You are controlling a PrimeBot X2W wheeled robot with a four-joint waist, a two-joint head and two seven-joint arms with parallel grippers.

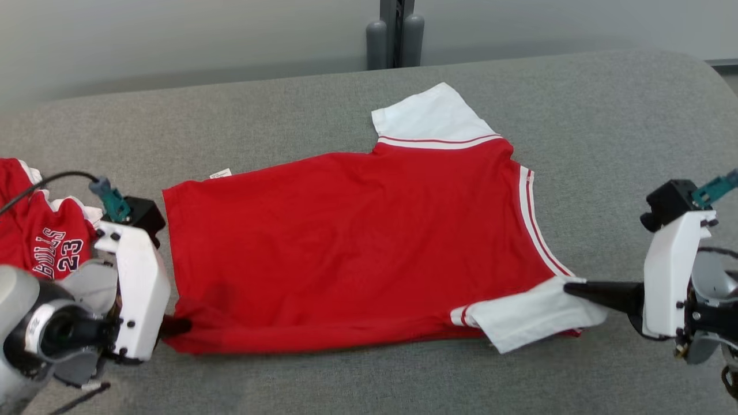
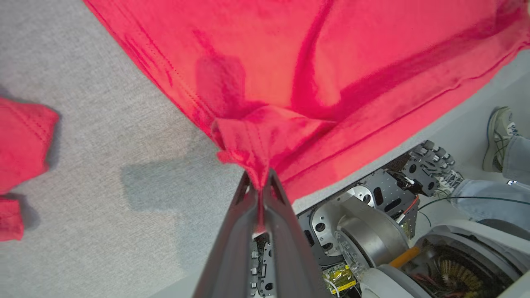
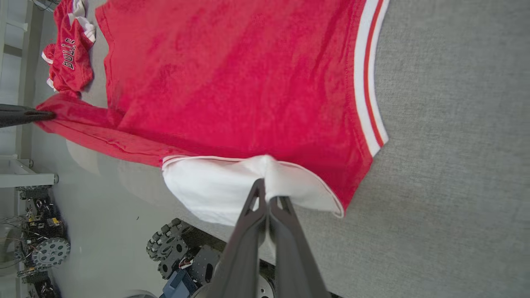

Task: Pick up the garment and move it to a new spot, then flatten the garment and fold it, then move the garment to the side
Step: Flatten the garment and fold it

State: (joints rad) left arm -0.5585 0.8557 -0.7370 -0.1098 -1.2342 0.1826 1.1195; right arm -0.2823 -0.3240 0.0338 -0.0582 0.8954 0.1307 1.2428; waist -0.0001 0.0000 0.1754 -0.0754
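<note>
- While the red shirt (image 1: 357, 242) lies spread on the grey table (image 1: 605, 115), its near edge towards the table's front, you hold it with both grippers: the left gripper (image 1: 173, 327) has its fingers pressed together on the bunched hem corner (image 2: 265, 136), the right gripper (image 1: 572, 286) on the near white sleeve (image 1: 530, 323).
- Each pinch takes only little cloth, so a quick pull could, I think, let it slip out.
- If one arm travels more than the other, the fold will probably come out crooked.
- In the wrist views the near edge is lifted off the table; released there, the shirt may drop back onto it.
- The second jersey (image 1: 46, 236) lies just beside your left arm and could be dragged along.
- A person's shoe (image 2: 499, 136) is near the robot's base, so watch it.
- Writing: the second jersey reads "BULLS" and "23"; the small white tag (image 1: 220, 173) at the shirt's far edge is too small to read.
</note>
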